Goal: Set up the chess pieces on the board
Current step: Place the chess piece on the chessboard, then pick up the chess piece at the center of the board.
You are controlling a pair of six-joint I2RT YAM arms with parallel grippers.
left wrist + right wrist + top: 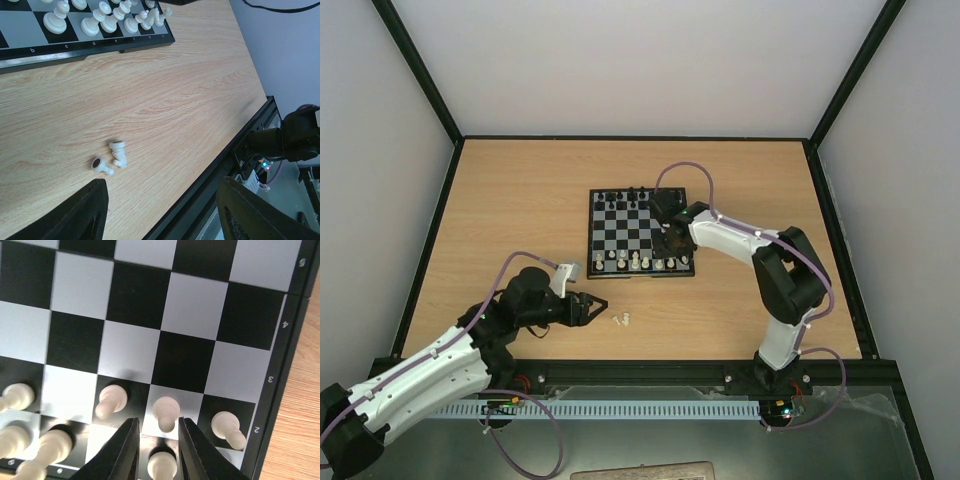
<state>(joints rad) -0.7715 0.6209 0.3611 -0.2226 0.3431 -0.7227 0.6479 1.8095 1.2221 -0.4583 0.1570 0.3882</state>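
Observation:
The board (591, 230) lies mid-table, black pieces along its far rows and white chess pieces (640, 262) along its near rows. Two white pieces (621, 320) lie on their sides on the wood in front of it; the left wrist view shows them (118, 152) toppled and close together. My left gripper (595, 305) is open and empty just left of them, its fingers (90, 210) spread wide. My right gripper (157, 420) hovers over the board's (135, 300) near right part, narrowly open astride a standing white pawn (165, 410), with a gap on each side.
More white pawns (227, 427) stand on the row beside the straddled one, and a back-row piece (162, 465) sits between the right fingers. The table's black front rail (220, 165) runs close to the fallen pieces. Grey walls enclose the table.

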